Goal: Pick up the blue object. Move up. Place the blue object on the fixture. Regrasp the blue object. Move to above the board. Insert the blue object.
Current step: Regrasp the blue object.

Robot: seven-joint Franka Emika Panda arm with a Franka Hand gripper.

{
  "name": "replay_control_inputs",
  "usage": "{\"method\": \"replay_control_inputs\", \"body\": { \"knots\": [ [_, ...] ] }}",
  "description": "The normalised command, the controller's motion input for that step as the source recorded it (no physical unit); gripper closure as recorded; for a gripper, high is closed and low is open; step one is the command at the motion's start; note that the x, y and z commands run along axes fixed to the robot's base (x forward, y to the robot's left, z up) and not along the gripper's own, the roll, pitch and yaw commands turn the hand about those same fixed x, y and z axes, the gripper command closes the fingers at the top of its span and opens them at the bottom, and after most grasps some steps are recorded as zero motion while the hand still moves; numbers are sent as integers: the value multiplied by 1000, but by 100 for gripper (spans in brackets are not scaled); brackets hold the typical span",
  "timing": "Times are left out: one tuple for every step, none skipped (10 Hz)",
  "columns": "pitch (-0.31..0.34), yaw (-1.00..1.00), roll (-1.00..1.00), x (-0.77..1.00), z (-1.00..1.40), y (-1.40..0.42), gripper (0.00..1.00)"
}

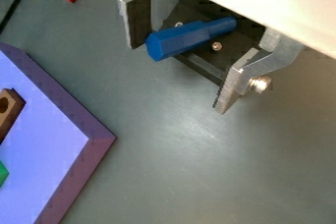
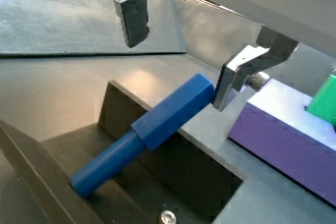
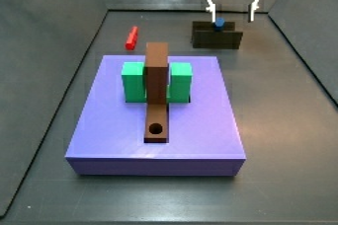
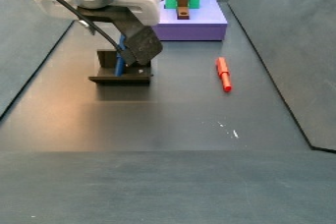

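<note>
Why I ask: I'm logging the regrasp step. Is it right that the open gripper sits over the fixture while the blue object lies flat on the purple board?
Not quite. The gripper is open over the fixture, but the blue object leans in the fixture, not on the board, as a wrist view shows.

hand (image 2: 184,46) – brushed silver metal plates; blue object (image 2: 147,132) – matt, plastic-looking; fixture (image 3: 218,37) – dull dark; floor (image 4: 157,120) – matt grey

Blue object (image 2: 147,141) leans in the fixture (image 3: 218,37); hand (image 3: 234,12) above it (fingers apart).
</note>
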Motion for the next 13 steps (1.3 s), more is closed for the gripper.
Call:
{"method": "replay_control_inputs", "body": {
  "knots": [
    [200, -137, 226, 9, 60, 0, 0],
    [200, -114, 234, 140, 140, -3, 0],
    [183, -89, 117, 191, 109, 0, 0],
    [191, -71, 60, 234, 109, 0, 0],
    [194, -66, 60, 246, 111, 0, 0],
    [237, -77, 114, 249, 163, 0, 0],
    [343, -100, 534, 123, 283, 0, 0],
    [366, -11, 1000, 69, 351, -71, 0],
    [377, 0, 1000, 43, 329, -77, 0],
    [346, -6, 1000, 0, 323, -34, 0],
    [283, -14, 1000, 0, 289, -17, 0],
    [260, -6, 1000, 0, 260, 0, 0],
    [117, 0, 1000, 0, 197, 0, 0]
  ]
}}
